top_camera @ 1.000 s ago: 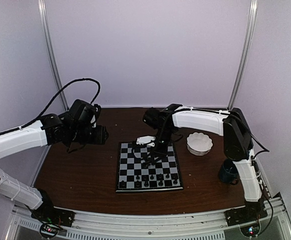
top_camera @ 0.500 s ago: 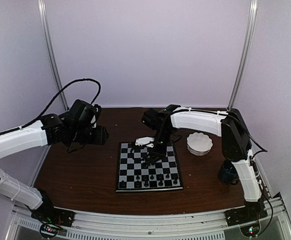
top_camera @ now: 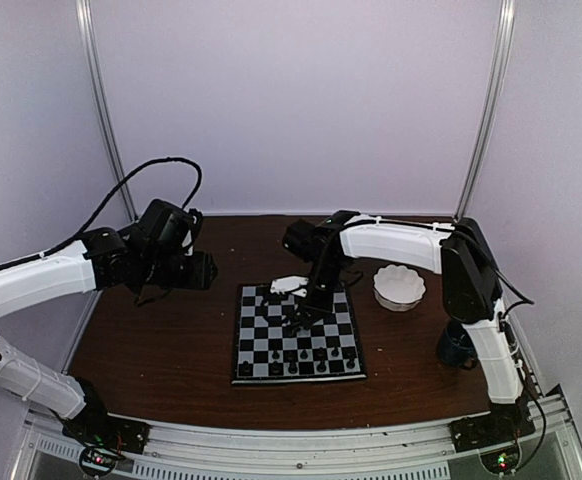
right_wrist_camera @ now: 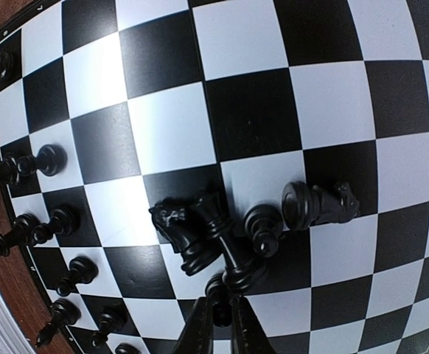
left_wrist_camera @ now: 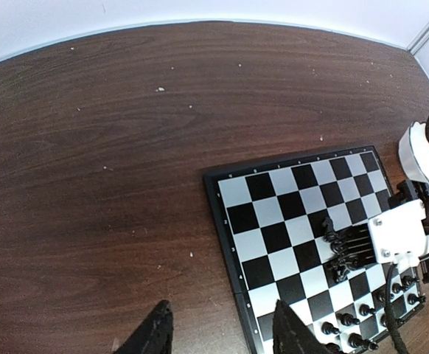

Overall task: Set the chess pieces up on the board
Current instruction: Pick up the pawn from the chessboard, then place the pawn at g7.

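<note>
The board [top_camera: 254, 352] lies at the table's centre, also seen in the left wrist view as the board [left_wrist_camera: 287, 237]. Several black chess pieces [right_wrist_camera: 222, 234] lie tumbled in a heap on its middle squares. Others stand in a row [top_camera: 301, 366] along the near side. My right gripper [right_wrist_camera: 216, 328] reaches down onto the heap, its fingers shut on a small black chess piece [right_wrist_camera: 217, 293] at the heap's edge. My left gripper [left_wrist_camera: 222, 335] hovers open above the bare wood beside the board's left rim, with nothing between its fingers.
A white scalloped bowl [top_camera: 399, 287] sits right of the board, and a dark blue mug [top_camera: 458, 345] stands near the right arm's base. Pawns [right_wrist_camera: 46, 159] line the board's edge in the right wrist view. Brown tabletop [left_wrist_camera: 126, 147] spreads left of the board.
My right gripper's fingers have closed on a small piece at the heap, and that arm edged slightly left. The left arm has not moved.
</note>
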`<state>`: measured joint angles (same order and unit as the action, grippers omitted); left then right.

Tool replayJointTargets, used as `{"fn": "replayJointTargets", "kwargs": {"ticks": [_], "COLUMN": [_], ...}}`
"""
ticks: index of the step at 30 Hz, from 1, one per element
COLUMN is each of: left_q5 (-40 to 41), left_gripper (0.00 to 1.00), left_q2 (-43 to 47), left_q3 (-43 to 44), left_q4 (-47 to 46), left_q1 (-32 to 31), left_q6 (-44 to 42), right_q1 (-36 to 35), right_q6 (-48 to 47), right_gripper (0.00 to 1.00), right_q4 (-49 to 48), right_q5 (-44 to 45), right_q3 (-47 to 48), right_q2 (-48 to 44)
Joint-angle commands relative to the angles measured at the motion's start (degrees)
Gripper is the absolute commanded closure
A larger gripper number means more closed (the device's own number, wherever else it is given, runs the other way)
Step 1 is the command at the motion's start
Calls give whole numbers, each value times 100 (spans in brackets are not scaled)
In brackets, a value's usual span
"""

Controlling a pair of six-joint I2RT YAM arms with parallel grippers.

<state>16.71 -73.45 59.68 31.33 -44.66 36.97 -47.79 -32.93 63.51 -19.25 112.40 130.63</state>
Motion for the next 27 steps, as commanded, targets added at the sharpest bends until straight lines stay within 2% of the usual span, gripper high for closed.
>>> {"fn": "replayJointTargets", "kwargs": {"ticks": [1,8,13,20,27], "left_q5": [-119,-695,-840,-788,-670], "left_gripper": [53,57,58,57,56], "left_q2": [-227,-818,-921,-639,99], "left_q3": [-113,-526,-878,-1116,-1445], "left_q4": [-258,-554,-860,-682,-549], "left_q1": [212,538,613,850,1214], "left_q6": [87,259,408,718,840], "right_q1": [-36,-399,-781,-1237,-1409], "right_q6": [-38,6,-10,-16,-39], "right_gripper": [92,92,92,92,92], "right_q4": [80,95,276,567,726], "right_q5": [203,57,-108,-183,-65], "right_q3": [46,137,573,1404,1837], "right_q2": [-526,-887,-587,178,710]}}
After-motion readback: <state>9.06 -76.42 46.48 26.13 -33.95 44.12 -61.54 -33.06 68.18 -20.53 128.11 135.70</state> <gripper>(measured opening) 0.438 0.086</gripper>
